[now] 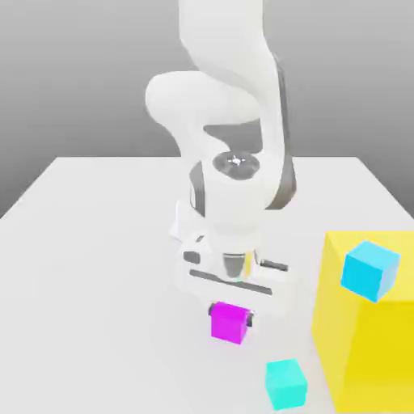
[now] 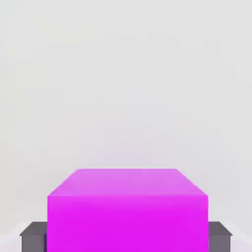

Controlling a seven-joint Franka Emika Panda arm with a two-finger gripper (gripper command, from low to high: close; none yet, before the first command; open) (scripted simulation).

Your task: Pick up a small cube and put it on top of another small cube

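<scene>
In the exterior view, my two-fingered pincer (image 1: 231, 314) is closed on the small magenta cube (image 1: 230, 323), low over the pale tabletop (image 1: 105, 307). The small sky-blue cube (image 1: 371, 270) sits atop the large yellow block (image 1: 364, 348); carrying too low could ram that block.

In the hand view, both fingertips flank the magenta; an uneven squeeze could let it slip.

A simulated tabletop scene is shown, marked by a plain pale table (image 1: 105, 267) and a bare grey backdrop (image 1: 81, 73).
</scene>
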